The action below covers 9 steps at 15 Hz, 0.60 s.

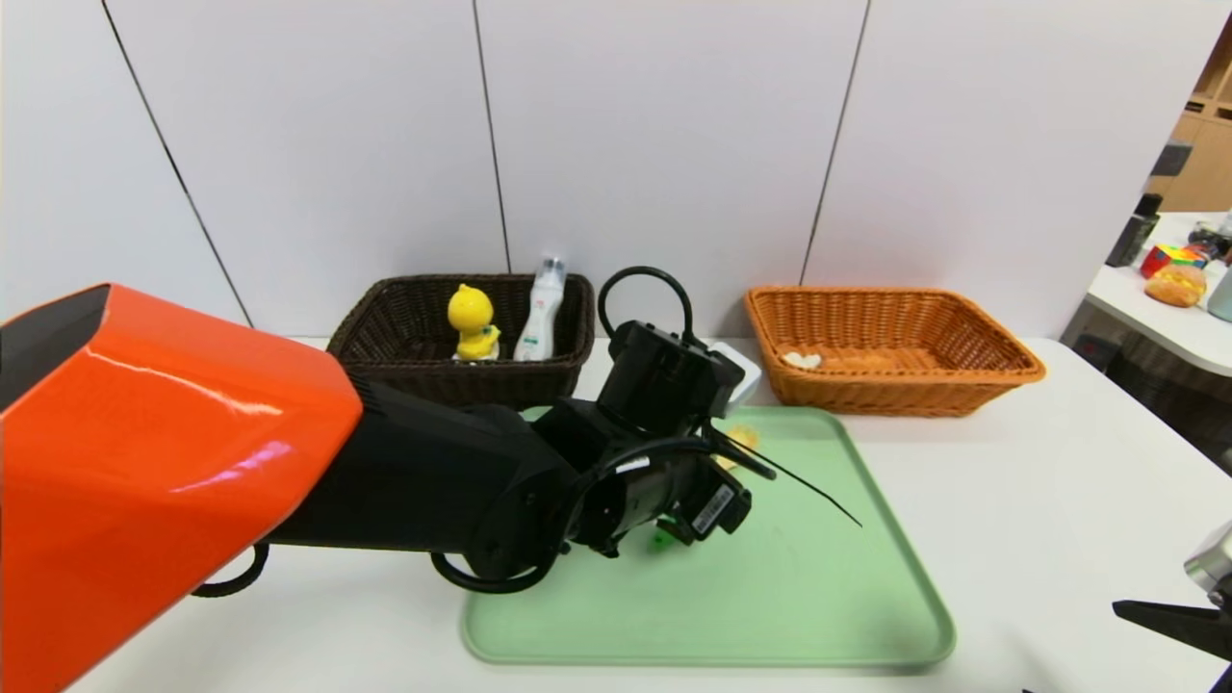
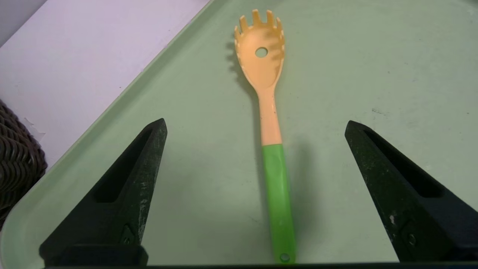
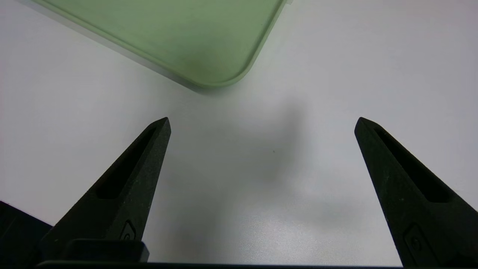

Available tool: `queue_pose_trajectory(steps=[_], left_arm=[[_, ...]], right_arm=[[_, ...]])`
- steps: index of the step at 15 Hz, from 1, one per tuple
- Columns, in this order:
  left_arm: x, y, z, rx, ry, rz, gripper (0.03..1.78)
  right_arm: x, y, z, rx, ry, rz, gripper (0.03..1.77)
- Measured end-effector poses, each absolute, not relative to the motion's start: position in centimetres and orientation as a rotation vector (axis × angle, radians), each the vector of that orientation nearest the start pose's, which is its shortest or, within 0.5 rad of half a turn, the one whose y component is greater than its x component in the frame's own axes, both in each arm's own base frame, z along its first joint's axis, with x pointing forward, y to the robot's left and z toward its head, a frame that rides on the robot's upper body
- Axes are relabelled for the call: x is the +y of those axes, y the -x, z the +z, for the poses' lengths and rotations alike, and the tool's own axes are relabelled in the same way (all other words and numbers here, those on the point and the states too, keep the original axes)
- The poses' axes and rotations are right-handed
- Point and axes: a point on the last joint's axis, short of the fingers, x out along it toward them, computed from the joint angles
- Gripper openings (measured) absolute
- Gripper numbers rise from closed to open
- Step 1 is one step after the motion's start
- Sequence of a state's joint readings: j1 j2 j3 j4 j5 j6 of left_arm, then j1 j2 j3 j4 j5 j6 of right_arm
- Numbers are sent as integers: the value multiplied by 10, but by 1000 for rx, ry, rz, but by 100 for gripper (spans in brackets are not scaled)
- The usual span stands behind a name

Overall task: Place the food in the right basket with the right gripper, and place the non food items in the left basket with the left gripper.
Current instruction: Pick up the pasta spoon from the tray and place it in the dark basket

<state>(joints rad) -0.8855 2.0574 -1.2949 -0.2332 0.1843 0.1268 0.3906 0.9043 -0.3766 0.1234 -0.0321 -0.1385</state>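
Observation:
A pasta spoon [image 2: 274, 149] with an orange head and a green handle lies flat on the green tray [image 1: 818, 597]. My left gripper [image 2: 255, 122] hangs open just above it, one finger on each side of the handle, touching nothing. In the head view the left arm hides most of the spoon. The dark brown left basket [image 1: 385, 332] holds a yellow duck toy [image 1: 472, 322] and a white bottle [image 1: 541, 313]. The orange right basket [image 1: 962, 371] holds a small white food piece [image 1: 802, 360]. My right gripper [image 3: 262, 119] is open and empty over the bare table beside the tray's near right corner [image 3: 231, 74].
A small white part [image 1: 743, 371] sits on my left wrist. A side table [image 1: 1169, 318] with several odd items stands at the far right. The white wall runs close behind the baskets.

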Motion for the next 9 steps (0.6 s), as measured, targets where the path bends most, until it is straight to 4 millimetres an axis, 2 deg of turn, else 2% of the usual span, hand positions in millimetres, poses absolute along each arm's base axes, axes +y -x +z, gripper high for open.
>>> queue_pose_trajectory(steps=[9], left_arm=[[-326, -259, 130, 464, -414, -734, 169]], right_arm=[[30, -75, 151, 603, 267, 389, 170]])
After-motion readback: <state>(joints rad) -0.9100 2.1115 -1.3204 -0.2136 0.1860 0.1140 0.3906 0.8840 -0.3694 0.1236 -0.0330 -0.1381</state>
